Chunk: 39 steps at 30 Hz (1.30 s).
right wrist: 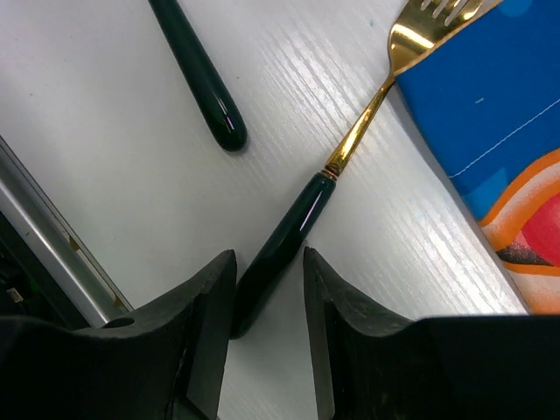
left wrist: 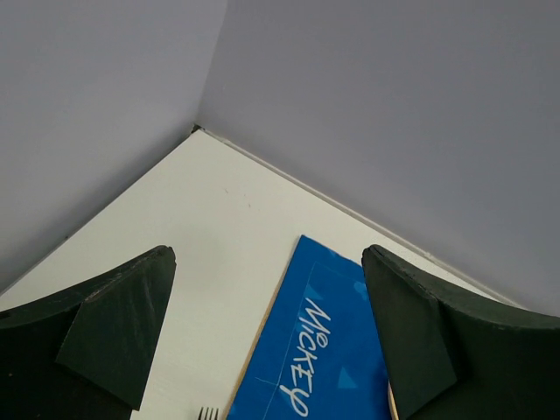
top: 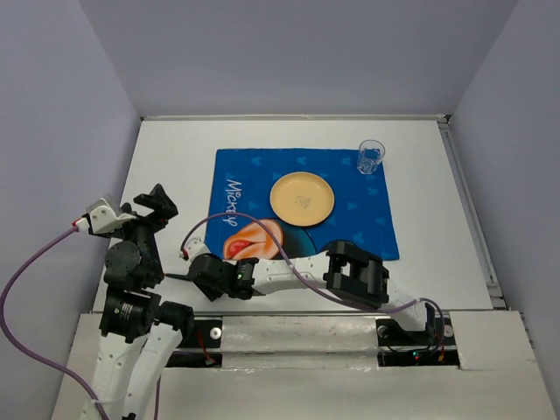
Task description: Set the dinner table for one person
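The white dinner table (top: 175, 157) carries a blue Mickey placemat (top: 367, 219) with a yellow plate (top: 302, 198) on it and a clear glass (top: 370, 157) at the mat's far right corner. A fork (right wrist: 350, 144) with a gold head and dark green handle lies on the table by the mat's edge. My right gripper (right wrist: 269, 258) is low over the table (right wrist: 105, 114), its jaws open and straddling the end of the fork handle, with a gap on one side. It sits at the mat's near left corner (top: 188, 271). My left gripper (left wrist: 269, 254) is open and empty, raised at the left (top: 156, 203).
A second dark green utensil handle (right wrist: 199, 79) lies on the table beside the fork. The table's metal near edge (right wrist: 52, 227) is close behind the right gripper. Grey walls enclose the table on three sides. The fork tines (left wrist: 207, 411) and mat (left wrist: 324, 350) show below the left gripper.
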Tool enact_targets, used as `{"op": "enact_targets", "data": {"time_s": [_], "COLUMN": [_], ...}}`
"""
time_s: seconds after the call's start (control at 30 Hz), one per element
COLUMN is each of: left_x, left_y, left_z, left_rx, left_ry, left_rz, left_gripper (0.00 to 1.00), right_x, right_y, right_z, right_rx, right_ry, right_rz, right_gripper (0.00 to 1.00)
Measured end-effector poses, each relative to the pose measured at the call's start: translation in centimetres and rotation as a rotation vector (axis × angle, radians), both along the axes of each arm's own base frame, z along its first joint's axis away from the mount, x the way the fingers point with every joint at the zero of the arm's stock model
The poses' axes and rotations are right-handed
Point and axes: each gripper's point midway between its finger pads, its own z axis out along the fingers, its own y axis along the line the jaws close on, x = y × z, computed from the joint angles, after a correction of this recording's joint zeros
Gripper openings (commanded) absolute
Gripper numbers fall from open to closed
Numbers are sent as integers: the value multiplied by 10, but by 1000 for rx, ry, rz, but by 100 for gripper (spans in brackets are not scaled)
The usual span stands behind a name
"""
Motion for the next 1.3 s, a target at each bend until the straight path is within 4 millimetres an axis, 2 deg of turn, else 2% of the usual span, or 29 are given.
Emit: {"op": "enact_targets", "data": {"time_s": [0.03, 0.07, 0.1, 0.13, 0.37, 0.53, 0.67, 0.83, 0.9, 1.0, 1.13, 1.23, 1.3], "left_x": [0, 0, 0, 0, -1, -2, -5, -9, -9, -9, -8, -7, -7], "left_y": [0, 0, 0, 0, -3, -4, -5, -5, -6, -9, -14, -19, -25], "left_z": [0, -1, 0, 0, 2, 4, 6, 11, 11, 13, 14, 14, 14], "left_rx": [0, 1, 1, 1, 1, 1, -2, -6, -7, -11, -16, -19, -20], "left_ry": [1, 1, 1, 0, -12, -19, -34, -57, -62, -69, -76, -76, -76], "left_rz": [0, -1, -3, -3, -23, -31, -37, -46, -53, -71, -100, -124, -151], "left_gripper": [99, 99, 99, 99, 99, 99, 99, 99, 99, 99, 99, 99, 99], "right_x": [0, 0, 1, 2, 8, 20, 34, 56, 71, 102, 151, 183, 199], "right_y": [1, 0, 1, 0, 0, -12, -21, -29, -36, -51, -84, -111, -120], "right_z": [-1, -2, -2, -2, 0, 7, 43, 110, 132, 145, 133, 117, 109], "right_rx": [0, -4, -4, -5, 3, -16, 14, 123, 170, 217, 252, 269, 282], "right_ry": [0, -2, -5, -4, -17, -67, -139, -206, -225, -230, -188, -144, -125], "right_rz": [-5, -10, -14, -21, -71, -136, -204, -285, -345, -455, -649, -783, -843], "right_gripper": [35, 24, 7, 1, 0, 0, 0, 0, 0, 0, 0, 0, 0]}}
